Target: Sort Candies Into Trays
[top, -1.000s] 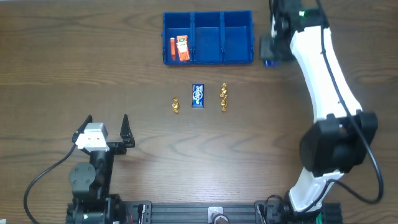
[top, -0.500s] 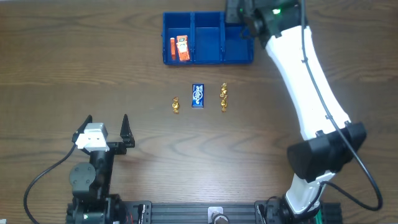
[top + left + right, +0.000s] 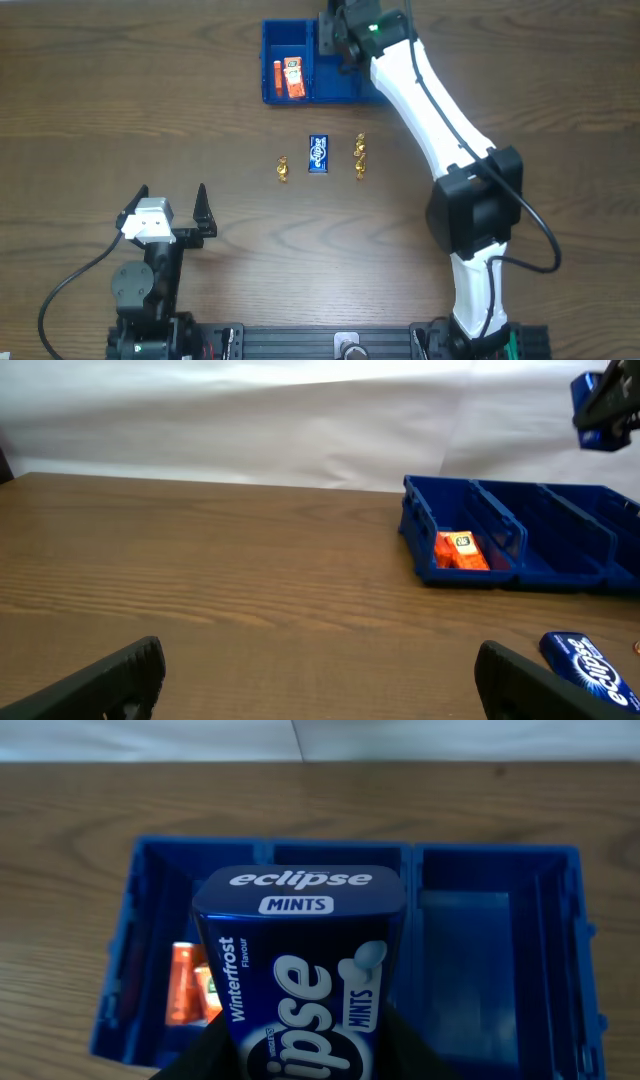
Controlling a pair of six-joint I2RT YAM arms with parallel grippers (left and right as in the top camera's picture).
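Wood-grain table (image 3: pixel 100 100) is carrying everything. The white right arm (image 3: pixel 440 110) is stretching from its base up and across toward the middle of the far edge, where a blue tray (image 3: pixel 268 60) with three compartments is sitting. The right gripper (image 3: pixel 345 25) is hanging above this tray, and its jaws are clamping a blue mint tin (image 3: pixel 300 980) upright by its lower part. In the right wrist view the tin is hovering over the middle compartment, clear of the tray walls (image 3: pixel 590 970). The left wrist view is showing the same tin (image 3: pixel 605 400) lifted well above the tray (image 3: pixel 415 530). The left gripper (image 3: pixel 172 192) is held well above the table near its own base, well apart from the tray and the candies, with its jaws spread wide and nothing between them (image 3: pixel 318 650). A second blue mint tin (image 3: pixel 318 154) is lying flat on the table between the tray and the arm bases. Orange candy packs (image 3: pixel 291 78) are lying in the tray's left compartment, a narrower one just beside a wider one. Gold-wrapped candies are lying to either side of the flat tin: a single one (image 3: pixel 283 168) toward the left arm's side, and a small cluster (image 3: pixel 360 156) toward the right arm's side, none touching the tin.
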